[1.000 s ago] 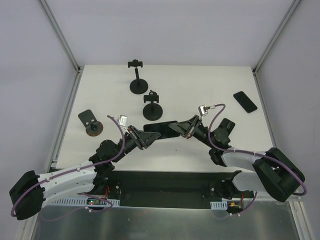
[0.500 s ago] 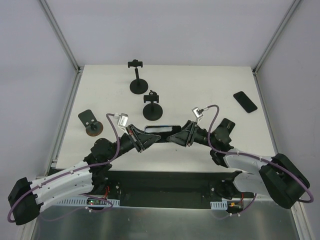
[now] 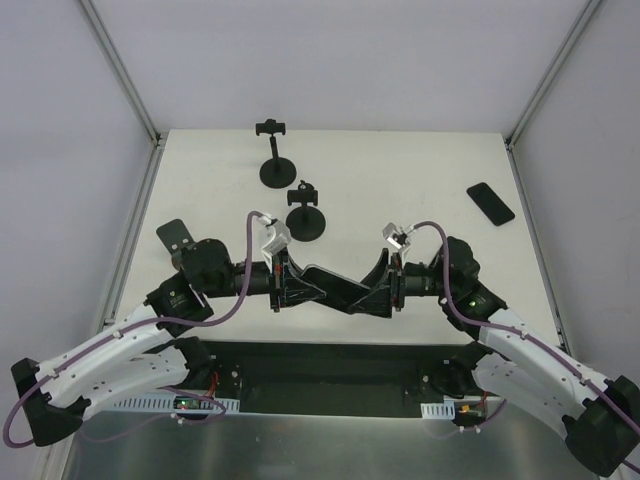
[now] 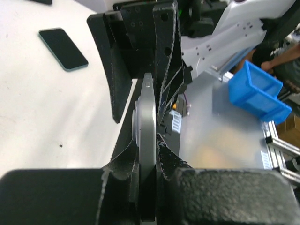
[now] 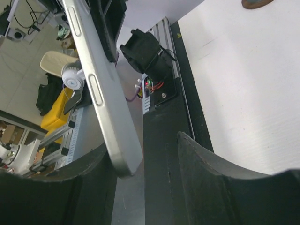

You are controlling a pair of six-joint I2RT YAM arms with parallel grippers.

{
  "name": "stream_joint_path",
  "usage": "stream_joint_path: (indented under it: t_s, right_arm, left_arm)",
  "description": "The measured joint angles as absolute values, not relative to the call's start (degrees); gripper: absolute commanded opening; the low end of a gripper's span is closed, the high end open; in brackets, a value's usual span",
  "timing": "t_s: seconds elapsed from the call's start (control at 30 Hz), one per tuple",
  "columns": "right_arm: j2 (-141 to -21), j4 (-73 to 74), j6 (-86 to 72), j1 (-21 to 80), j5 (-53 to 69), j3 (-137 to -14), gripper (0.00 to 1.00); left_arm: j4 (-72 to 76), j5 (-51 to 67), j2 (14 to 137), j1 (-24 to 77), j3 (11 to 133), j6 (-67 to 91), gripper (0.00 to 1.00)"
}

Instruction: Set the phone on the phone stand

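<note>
Presently both arms reach inward over the counter's (image 3: 410, 170) 6 o'clock edge. Left pincer (image 3: 292, 281) clamps the phone (image 3: 335, 286). Right pincer (image 3: 378, 290) gapes wide around its 3 o'clock end. Stand (image 3: 305, 212) lies at 12 o'clock, apart.

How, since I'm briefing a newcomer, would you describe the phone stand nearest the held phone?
On the white table, look centre, just beyond the held phone. The phone stand there has a round black base and clamp top; its lookalike stands farther back-left.

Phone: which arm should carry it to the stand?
Left, likely. The left gripper is shut on the phone; the right gripper is open, phone against one finger only.
</note>
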State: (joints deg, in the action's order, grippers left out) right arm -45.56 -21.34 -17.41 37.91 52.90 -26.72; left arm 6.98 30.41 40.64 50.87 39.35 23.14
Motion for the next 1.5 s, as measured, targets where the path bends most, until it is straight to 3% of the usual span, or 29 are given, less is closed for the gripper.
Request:
stream_joint_path:
  t_s: [0.1, 0.23, 0.33, 0.4, 0.43, 0.53, 0.57, 0.6, 0.7, 0.8, 1.13, 1.23, 1.27, 1.3, 1.33, 1.4, 1.43, 1.5]
  right_arm:
    - [-45.32, -17.91, -15.66, 38.22, 53.93, -27.64, 0.46]
    - [-45.25, -15.44, -13.76, 39.75, 54.02, -28.64, 0.29]
    - [-45.17, -13.96, -12.64, 41.23, 53.32, -29.39, 0.26]
    - [-45.23, -13.26, -11.86, 42.44, 52.88, -29.93, 0.14]
    - [-45.32, -13.04, -11.4, 43.18, 52.49, -30.24, 0.01]
    - [-45.32, -13.45, -8.78, 45.23, 52.31, -30.65, 0.01]
    - [-45.04, -13.39, -8.49, 45.78, 51.53, -30.65, 0.01]
    - [-44.71, -13.89, -8.67, 46.28, 50.74, -30.48, 0.01]
    - [-43.33, -18.83, -11.42, 47.57, 46.26, -27.9, 0.01]
    - [-42.81, -25.41, -15.14, 48.38, 41.6, -24.32, 0.01]
    - [-45.63, -36.38, -21.8, 49.84, 37.47, -22.15, 0.01]
    - [-45.78, -38.39, -22.48, 50.26, 36.73, -22.04, 0.01]
    - [-45.78, -39.07, -22.79, 50.39, 36.53, -21.89, 0.01]
    - [-45.76, -39.46, -23.24, 50.46, 36.56, -21.76, 0.02]
    - [-45.78, -39.79, -23.57, 50.46, 36.58, -21.74, 0.24]
    - [-45.93, -39.64, -23.92, 50.5, 36.23, -21.82, 0.51]
    - [-46.17, -38.79, -23.83, 50.5, 34.74, -22.15, 0.7]
    - [-47.13, -35.0, -23.24, 50.17, 31.79, -23.77, 0.83]
  left_arm:
    - [3.05, 32.62, 43.33, 50.63, 41.76, 21.26, 0.0]
    - [-0.51, 34.57, 46.41, 50.13, 43.53, 19.84, 0.0]
    - [-2.15, 36.12, 47.92, 49.63, 44.93, 19.64, 0.0]
    - [-2.85, 37.23, 48.25, 49.39, 45.8, 19.68, 0.0]
    - [-2.98, 37.56, 48.4, 49.39, 46.26, 19.77, 0.0]
    - [-4.1, 39.16, 48.62, 48.88, 46.98, 21.17, 0.01]
    - [-4.14, 39.62, 48.53, 48.64, 47.03, 21.56, 0.07]
    - [-3.97, 39.66, 48.34, 48.64, 47.03, 21.98, 0.22]
    - [-0.89, 38.15, 47.7, 48.27, 46.35, 24.36, 0.34]
    - [7.6, 35.94, 46.52, 47.57, 42.76, 28.21, 0.35]
    - [24.21, 33.39, 45.08, 45.63, 36.29, 37.85, 0.23]
    - [27.79, 32.47, 45.15, 45.65, 35.35, 39.4, 0.0]
    - [28.53, 32.49, 45.28, 45.56, 35.18, 39.88, 0.0]
    - [29.06, 32.73, 45.41, 45.52, 35.14, 39.97, 0.0]
    - [29.43, 32.97, 45.47, 45.52, 35.14, 39.97, 0.0]
    - [29.08, 33.19, 45.45, 45.36, 35.33, 39.75, 0.0]
    - [27.38, 33.04, 45.45, 45.36, 35.92, 39.22, 0.0]
    - [20.67, 31.68, 45.34, 45.54, 38.11, 36.56, 0.0]
